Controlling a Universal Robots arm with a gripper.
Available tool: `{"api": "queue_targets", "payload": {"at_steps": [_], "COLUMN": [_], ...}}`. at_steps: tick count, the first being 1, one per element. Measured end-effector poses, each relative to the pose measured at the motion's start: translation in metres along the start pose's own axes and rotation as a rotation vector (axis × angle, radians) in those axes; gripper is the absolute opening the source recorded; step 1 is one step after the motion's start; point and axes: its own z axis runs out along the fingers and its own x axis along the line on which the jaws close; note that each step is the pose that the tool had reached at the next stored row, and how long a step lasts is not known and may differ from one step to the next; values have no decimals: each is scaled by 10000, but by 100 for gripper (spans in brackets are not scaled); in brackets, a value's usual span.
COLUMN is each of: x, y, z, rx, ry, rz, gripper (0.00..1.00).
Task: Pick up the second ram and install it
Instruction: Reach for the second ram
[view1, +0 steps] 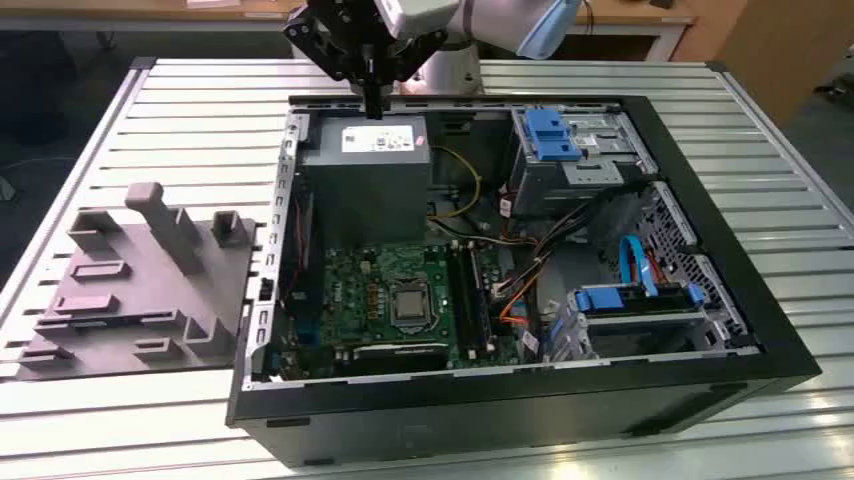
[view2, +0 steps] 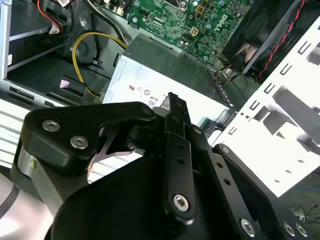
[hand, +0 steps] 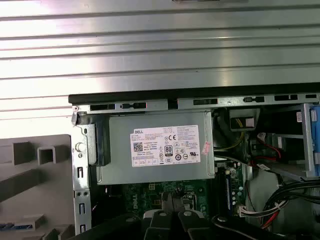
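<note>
Gripper: the gripper (view1: 374, 104) hangs over the back edge of the computer case (view1: 507, 412), just above the power supply (view1: 363, 170). It touches nothing.
Fingers: in the second wrist view the fingers (view2: 176, 150) come together at their tips. I see no gap and no board between them, so I judge them pressed together on nothing.
The second ram: I cannot name it with certainty. In the first wrist view a thin bluish strip (hand: 12, 226) lies on the grey fixture (hand: 30, 175). This may be the stick, kept outside the case where the tool can reach it freely.
Grey fixture: in the exterior view it stands on the slatted table (view1: 200, 100) just beside the case, on the exterior view's left. Its blocks and grooves look made to hold parts in a known pose.
Distance to the stick: if the strip is the stick, the gripper is well apart from it, so I judge that the picking is not yet done.
Memory slots: the long black slots (view1: 467, 290) run along the green motherboard (view1: 380, 290) on the floor of the case. I cannot tell whether a stick already sits in one.
Case: it lies on its side with the cover off, so the board faces upward and can be reached from above.
Blue brackets: the blue drive brackets (view1: 551, 133) are on the exterior view's right, away from the slots.
</note>
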Motion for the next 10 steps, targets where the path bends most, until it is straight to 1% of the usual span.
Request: {"api": "queue_targets", "payload": {"at_steps": [10], "x": [5], "y": [0], "z": [0], "rx": [1], "ry": [0], "rz": [1], "gripper": [10]}}
